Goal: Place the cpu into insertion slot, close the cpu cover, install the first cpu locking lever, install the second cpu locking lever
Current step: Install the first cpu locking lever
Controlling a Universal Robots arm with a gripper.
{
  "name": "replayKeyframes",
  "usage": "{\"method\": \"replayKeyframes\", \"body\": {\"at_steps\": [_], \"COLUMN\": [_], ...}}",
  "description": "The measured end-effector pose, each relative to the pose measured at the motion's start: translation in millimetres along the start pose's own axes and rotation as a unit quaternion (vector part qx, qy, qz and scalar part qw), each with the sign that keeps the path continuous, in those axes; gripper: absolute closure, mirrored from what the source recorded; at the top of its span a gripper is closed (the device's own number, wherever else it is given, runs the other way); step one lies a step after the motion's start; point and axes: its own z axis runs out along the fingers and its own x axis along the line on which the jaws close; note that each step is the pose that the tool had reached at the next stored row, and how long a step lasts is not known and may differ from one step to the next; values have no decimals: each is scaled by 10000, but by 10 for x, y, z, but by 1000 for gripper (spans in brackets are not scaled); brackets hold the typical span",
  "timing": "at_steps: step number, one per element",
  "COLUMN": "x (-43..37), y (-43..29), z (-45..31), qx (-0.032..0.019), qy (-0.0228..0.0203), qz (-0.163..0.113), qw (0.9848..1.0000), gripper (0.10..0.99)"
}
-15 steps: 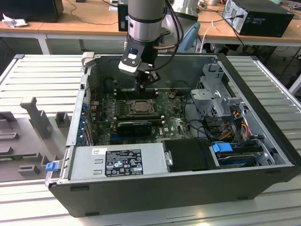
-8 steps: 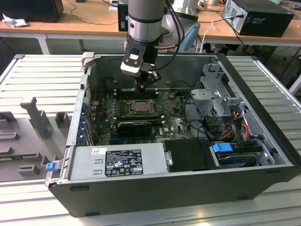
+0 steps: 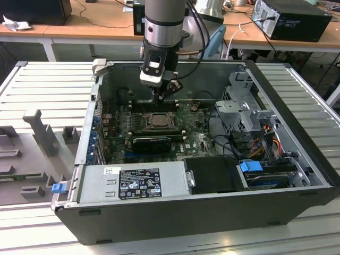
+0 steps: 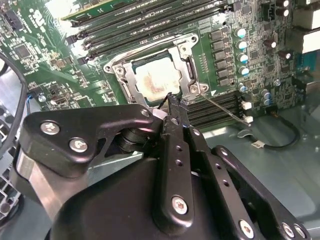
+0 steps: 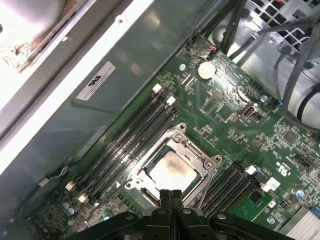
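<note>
**My claw pinched shut above the seated cpu**

In the exterior view I hang in the upper middle of the frame, reaching down into the open computer case (image 3: pixel 297 204). My gripper (image 3: pixel 162 96) sits just above the far edge of the socket. Its fingers are pressed together and hold nothing; in both wrist views the two black tips (image 5: pixel 171 194) meet with no gap. In the second wrist view the gripper (image 4: pixel 171 98) hovers right at the rim of the cpu cover (image 4: pixel 127 82), near one of its corners.

The cpu (image 4: pixel 157 80) lies flat in the insertion slot (image 4: pixel 191 70), its pale metal face showing through the cover's square window. The silver cover lies down flat over it. In the exterior view that spot is a little left of the frame's centre, on the green motherboard (image 3: pixel 199 141).

A thin locking lever (image 4: pixel 222 107) slants away from the cover's corner and passes over the long black memory slots (image 4: pixel 220 102). I cannot tell whether it is latched.

The grey power supply (image 3: pixel 133 183) lies in the lower left of the case.
</note>
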Motion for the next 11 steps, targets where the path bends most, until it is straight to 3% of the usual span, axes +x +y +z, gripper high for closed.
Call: {"method": "replayKeyframes", "body": {"at_steps": [5,11], "x": [0,0], "y": [0,0], "z": [0,0], "qx": [15,36], "qy": [6,16], "qz": [-327,-816], "qw": [9995,9967], "gripper": [980,980]}}
